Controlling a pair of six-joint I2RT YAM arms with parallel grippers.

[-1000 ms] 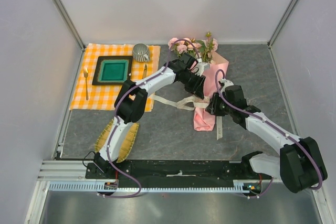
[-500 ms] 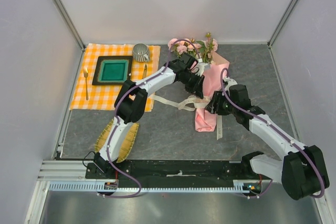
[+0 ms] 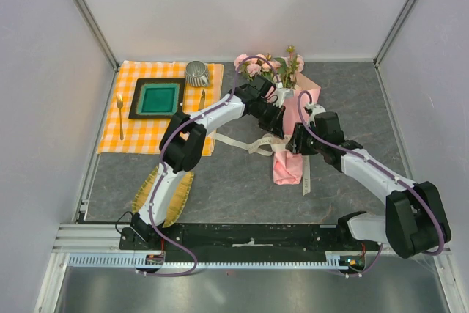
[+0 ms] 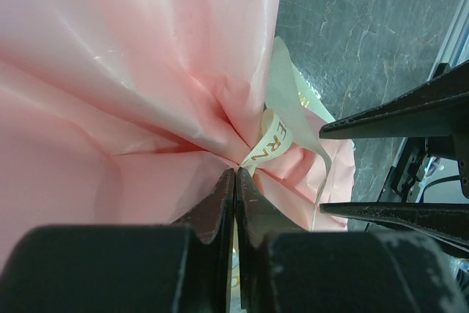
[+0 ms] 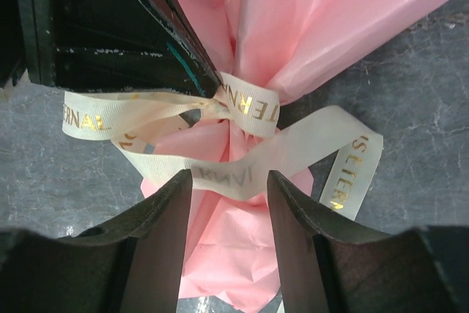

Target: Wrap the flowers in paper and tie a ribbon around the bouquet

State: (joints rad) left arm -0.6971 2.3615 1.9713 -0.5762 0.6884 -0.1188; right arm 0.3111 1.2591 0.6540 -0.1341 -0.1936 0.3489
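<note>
L tool (image 4: 235, 175) pinched shut on ribbon (image 4: 272, 139) at bouquet (image 3: 288, 168) waist; R tool (image 5: 229, 181) sat half-open, empty, astride it. Tug w/o counter-hold could've slackened wrap, torn paper (image 5: 352, 20)

A bouquet of small pale pink flowers in a pink paper cone (image 3: 303, 100) lies flat, blooms toward the far wall. The pale pink flowers with thin green stems and leaves (image 3: 267, 64) poke from the cone's wide mouth. The thin glossy pink paper (image 5: 344, 12) is pinched to a narrow waist and flares below into a crumpled tail. A cream flat fabric ribbon with gold lettering (image 5: 249, 105) loops loosely around that waist, its ends trailing to either side.
</note>
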